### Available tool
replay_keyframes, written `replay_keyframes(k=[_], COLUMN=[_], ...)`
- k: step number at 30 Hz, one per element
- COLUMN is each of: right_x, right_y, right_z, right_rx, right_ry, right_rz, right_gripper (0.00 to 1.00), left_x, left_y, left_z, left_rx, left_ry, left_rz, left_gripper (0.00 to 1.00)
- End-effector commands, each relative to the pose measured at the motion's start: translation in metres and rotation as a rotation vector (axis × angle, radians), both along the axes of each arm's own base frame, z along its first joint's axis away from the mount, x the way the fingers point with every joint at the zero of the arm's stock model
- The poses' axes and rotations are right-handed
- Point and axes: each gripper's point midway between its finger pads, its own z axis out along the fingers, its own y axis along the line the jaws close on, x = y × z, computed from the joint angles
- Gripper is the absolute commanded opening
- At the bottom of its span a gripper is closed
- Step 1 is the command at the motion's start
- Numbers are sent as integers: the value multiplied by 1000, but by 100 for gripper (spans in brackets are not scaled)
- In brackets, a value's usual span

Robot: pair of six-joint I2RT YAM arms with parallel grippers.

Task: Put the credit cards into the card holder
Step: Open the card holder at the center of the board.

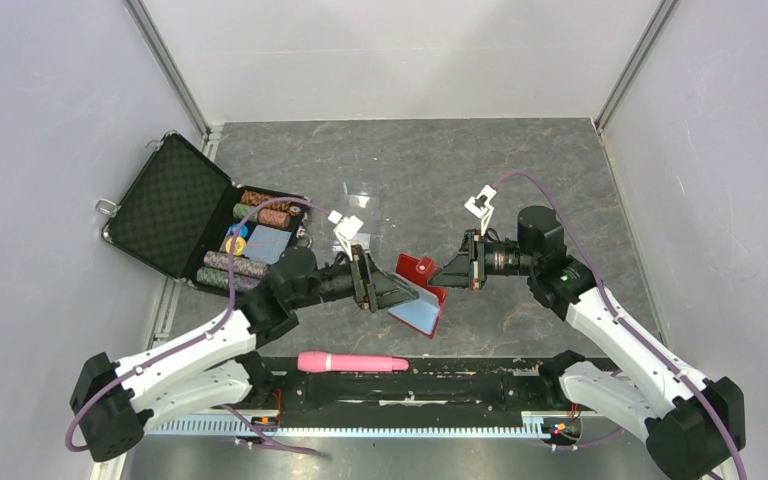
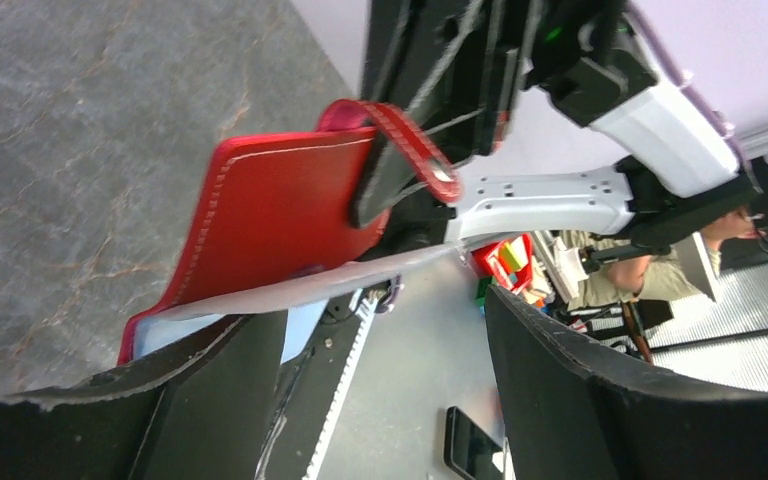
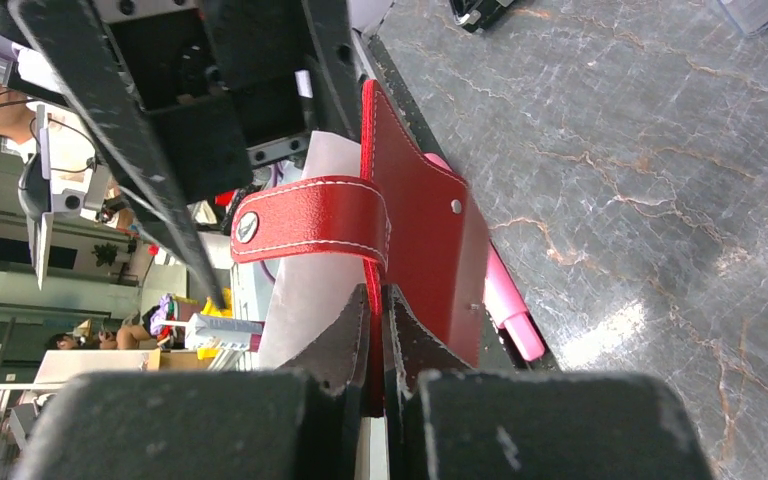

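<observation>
A small red leather-like folding card holder (image 1: 418,268) is held in the air above the grey marbled tabletop (image 1: 520,180), between the two pincers near the middle of the workspace. It is gripped by the right pincer (image 1: 450,270), whose fingers (image 3: 335,345) are pressed together on one red edge of the wallet (seen most plainly in the right wrist view). The snap tab (image 3: 310,220) is seen looped sideways across the red outer face, its metal stud facing away from the wallet. The wallet hangs partly unfolded, and its pale blue lining (image 1: 415,315) is turned upward on the side toward the near edge of the tabletop.

The left pincer (image 1: 398,290) is brought up against the open side of the card holder. Its fingers (image 2: 600,400) are spread wide, and nothing is clamped between them; the lower edge of the wallet is seen just beside one finger. Whether a card already sits in a pocket cannot be told.

An open black briefcase (image 1: 165,205) is set at the far left of the tabletop, and rows of round poker chips (image 1: 260,212) are stacked in it. A pale blue rectangle (image 1: 268,243) lies among them (possibly a card, though this cannot be confirmed). A pink cylindrical object (image 1: 352,362) lies on the black rail between the arm bases.
</observation>
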Motion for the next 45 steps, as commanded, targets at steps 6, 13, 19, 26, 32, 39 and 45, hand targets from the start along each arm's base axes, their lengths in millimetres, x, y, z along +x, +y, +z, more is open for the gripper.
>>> replay_keyframes(k=[6, 13, 19, 26, 32, 39, 45], right_x=[-4, -6, -7, -7, -10, -15, -16], right_y=[2, 3, 3, 3, 2, 2, 3], right_z=[12, 17, 16, 19, 22, 27, 29], right_rx=[54, 63, 63, 67, 75, 86, 90], right_ry=[-22, -26, -22, -20, -28, -39, -50], right_rz=[29, 42, 46, 47, 59, 91, 104], right_gripper=[0, 0, 0, 0, 0, 0, 0], left_x=[12, 8, -3, 11, 46, 48, 22], left_y=[-4, 4, 0, -4, 17, 17, 2], left_z=[-8, -3, 0, -20, -25, -32, -13], left_rx=[138, 181, 154, 248, 389, 412, 226], left_ry=[-173, -370, -409, -383, -420, -449, -493], left_rz=[-30, -69, -152, -120, 101, 95, -23], left_gripper=[79, 83, 85, 76, 77, 88, 86])
